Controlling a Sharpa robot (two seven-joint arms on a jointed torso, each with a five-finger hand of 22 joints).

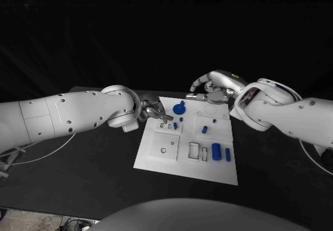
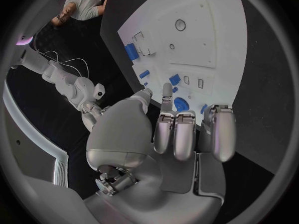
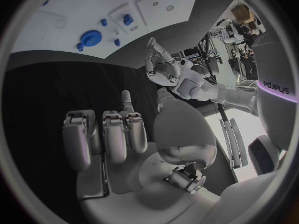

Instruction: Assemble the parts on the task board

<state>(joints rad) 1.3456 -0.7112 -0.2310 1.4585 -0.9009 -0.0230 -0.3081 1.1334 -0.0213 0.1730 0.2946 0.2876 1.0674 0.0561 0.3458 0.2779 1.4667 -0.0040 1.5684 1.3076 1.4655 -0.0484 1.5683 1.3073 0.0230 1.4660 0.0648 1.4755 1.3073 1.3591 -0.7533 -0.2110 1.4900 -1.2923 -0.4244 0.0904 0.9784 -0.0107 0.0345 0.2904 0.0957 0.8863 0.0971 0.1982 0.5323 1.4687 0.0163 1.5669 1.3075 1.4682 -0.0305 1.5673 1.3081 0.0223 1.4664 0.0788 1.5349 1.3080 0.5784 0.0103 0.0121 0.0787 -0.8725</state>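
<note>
The white task board (image 1: 158, 156) lies mid-table. A round blue knob (image 1: 179, 108) sits near its far edge, small blue pieces (image 1: 205, 129) lie around the middle, and a blue cylinder (image 1: 216, 151) with a thin blue pin (image 1: 227, 154) lies at the near right. My left hand (image 1: 156, 113) hovers at the board's far left edge, most fingers curled and one stretched toward a small blue piece, holding nothing I can see. My right hand (image 1: 211, 89) hangs above the far edge, fingers curled, nothing visible in it.
Black table surrounds the board (image 2: 212, 40) on every side. Rectangular recesses (image 1: 194, 150) and a square plate (image 1: 165, 145) mark the board's near half. My left hand (image 3: 159, 64) shows beyond the board's edge (image 3: 74, 10) in the right wrist view.
</note>
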